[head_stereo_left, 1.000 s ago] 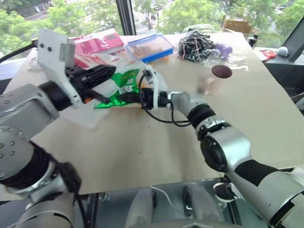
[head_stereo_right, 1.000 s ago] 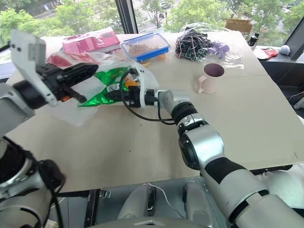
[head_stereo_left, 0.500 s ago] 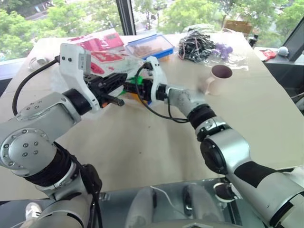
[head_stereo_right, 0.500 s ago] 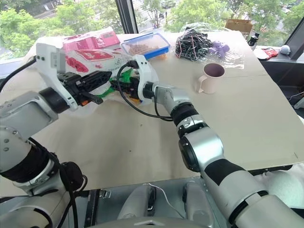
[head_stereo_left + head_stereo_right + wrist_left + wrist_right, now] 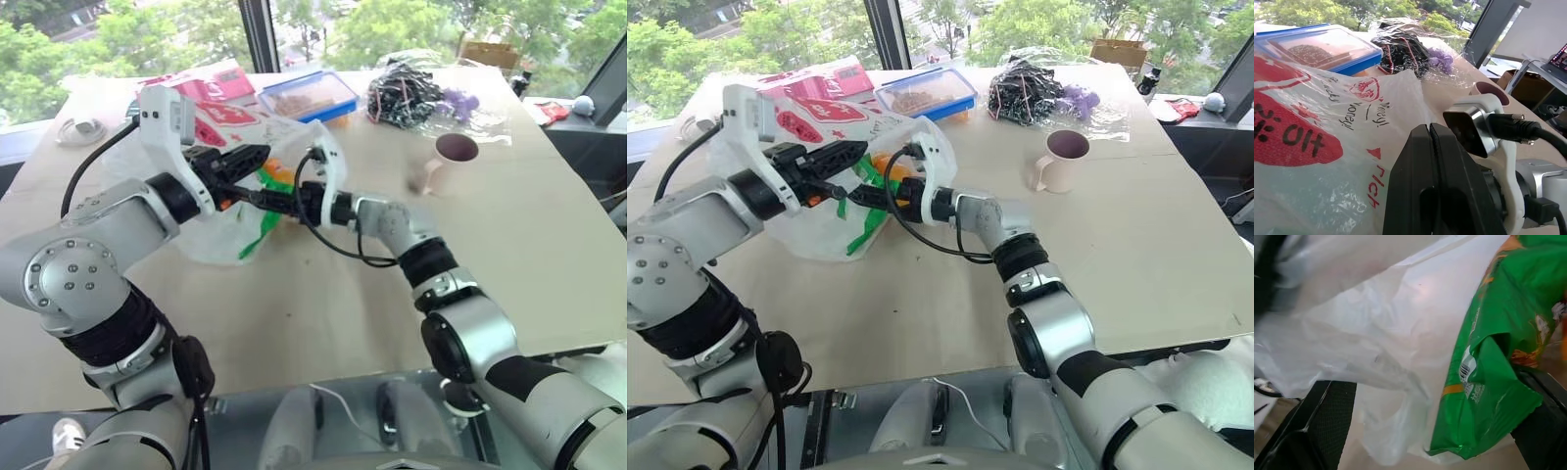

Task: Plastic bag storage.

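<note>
The plastic bag [image 5: 211, 220], translucent white with red print, stands raised on the table with its mouth turned toward my right arm. My left gripper [image 5: 257, 152] is shut on the bag's upper rim and holds it up. In the left wrist view its black fingers [image 5: 1420, 161] are pressed together, with the printed film beside them. My right gripper [image 5: 257, 196] reaches level into the bag's mouth, jaws wide apart. A shiny green snack packet [image 5: 1493, 367] lies loose inside the bag against one right finger [image 5: 1542, 426] and shows through the film [image 5: 257, 230].
At the back of the table are a blue-lidded box [image 5: 312, 96], dark cables in clear wrap [image 5: 407, 93] and a red and pink package [image 5: 201, 90]. A pink mug [image 5: 449, 159] stands right of my right forearm. The table's near edge [image 5: 323, 377] is close to me.
My right gripper carried the green packet into the bag's mouth and opened, and the packet has dropped inside. The left gripper kept its hold while the bag rose from the table and opened up.
</note>
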Controlling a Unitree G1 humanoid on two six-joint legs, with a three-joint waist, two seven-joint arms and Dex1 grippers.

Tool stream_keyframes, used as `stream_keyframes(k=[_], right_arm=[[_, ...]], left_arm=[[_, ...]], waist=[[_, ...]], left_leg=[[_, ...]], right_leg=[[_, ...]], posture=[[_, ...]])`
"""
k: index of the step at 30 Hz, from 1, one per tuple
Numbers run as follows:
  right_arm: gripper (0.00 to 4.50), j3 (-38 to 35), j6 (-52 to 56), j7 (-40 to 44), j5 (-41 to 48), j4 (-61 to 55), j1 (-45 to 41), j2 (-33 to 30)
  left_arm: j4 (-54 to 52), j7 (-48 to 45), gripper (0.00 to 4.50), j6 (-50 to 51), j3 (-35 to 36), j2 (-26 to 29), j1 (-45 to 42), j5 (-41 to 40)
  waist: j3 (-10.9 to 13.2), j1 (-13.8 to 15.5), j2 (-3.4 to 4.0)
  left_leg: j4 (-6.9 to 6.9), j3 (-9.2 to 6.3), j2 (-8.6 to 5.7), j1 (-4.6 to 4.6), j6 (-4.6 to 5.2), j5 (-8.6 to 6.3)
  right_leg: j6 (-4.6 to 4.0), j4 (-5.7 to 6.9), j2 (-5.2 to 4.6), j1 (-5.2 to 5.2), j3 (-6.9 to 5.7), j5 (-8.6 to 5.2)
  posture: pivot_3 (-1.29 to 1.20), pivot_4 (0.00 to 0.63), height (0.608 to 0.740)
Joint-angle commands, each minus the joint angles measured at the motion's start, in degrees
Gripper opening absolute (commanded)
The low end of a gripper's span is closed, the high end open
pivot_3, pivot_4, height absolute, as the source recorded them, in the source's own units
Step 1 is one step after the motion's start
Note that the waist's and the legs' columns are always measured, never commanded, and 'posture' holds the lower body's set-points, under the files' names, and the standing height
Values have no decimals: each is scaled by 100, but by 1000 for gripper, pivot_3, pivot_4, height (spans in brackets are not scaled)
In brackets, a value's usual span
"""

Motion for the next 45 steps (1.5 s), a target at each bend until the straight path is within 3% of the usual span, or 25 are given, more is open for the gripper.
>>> stream_keyframes(k=[1,5,9,15,19,29,34,38,42,45], right_arm=[[4458,429,-496,86,-207,-105,71,1225],[4458,1094,-227,675,-191,-1276,534,539],[4458,1449,362,911,-209,-3128,1426,-783],[4458,834,1546,328,307,-5647,2774,-2086],[4458,450,1778,-409,219,-6370,3248,-2297],[4458,-207,1899,-1112,441,-6963,3533,-2510],[4458,219,1773,-1255,297,-6853,3398,-2292],[4458,681,1424,-1381,-40,-6314,3199,-1905],[4458,1006,1104,-1116,-213,-5961,2994,-1816],[4458,1153,818,-1124,-461,-5562,2771,-1720]], left_arm=[[-1,1,0,-84,-18,-93,-194,-227],[-30,129,0,5,36,-412,-369,-458],[-8,230,0,137,-22,-687,-454,-705],[401,198,0,141,-260,-1074,-713,-1077],[777,184,0,37,-374,-1157,-900,-1190],[2501,1247,0,-360,749,-1212,-1967,-1464],[2648,1042,0,-346,484,-654,-1848,-1427],[2528,437,0,-170,255,449,-1071,-1348],[2553,-258,0,-625,-92,1409,-489,-1074],[2635,-596,0,-905,-198,1787,-311,-926]], waist=[[0,1,0],[-1,2,-2],[-4,72,-6],[-4,169,-5],[-4,121,-4],[-4,172,-5],[-3,116,-4],[-4,-9,-2],[-3,19,-2],[-3,68,-3]], left_leg=[[0,0,0,0,0,0],[0,1,0,-3,0,0],[0,-8,-2,-7,0,0],[15,-12,-9,-5,23,-13],[11,-10,1,3,25,-14],[14,-4,-5,0,28,-14],[13,-1,-3,1,27,-13],[8,3,-1,9,26,-13],[5,2,0,9,26,-13],[8,-7,-3,1,26,-13]], right_leg=[[0,0,0,0,0,0],[0,-2,0,-2,1,0],[1,-8,-6,5,-7,0],[7,-6,-7,11,-12,3],[4,-1,7,12,-8,2],[6,-7,3,13,-5,3],[6,-7,5,11,-1,3],[6,-2,7,9,7,3],[6,-1,12,5,12,3],[6,-8,8,6,1,3]], posture=[[0,150,740],[0,150,740],[0,150,740],[0,150,740],[0,150,740],[0,150,740],[0,150,740],[0,150,740],[0,150,740],[0,150,740]])
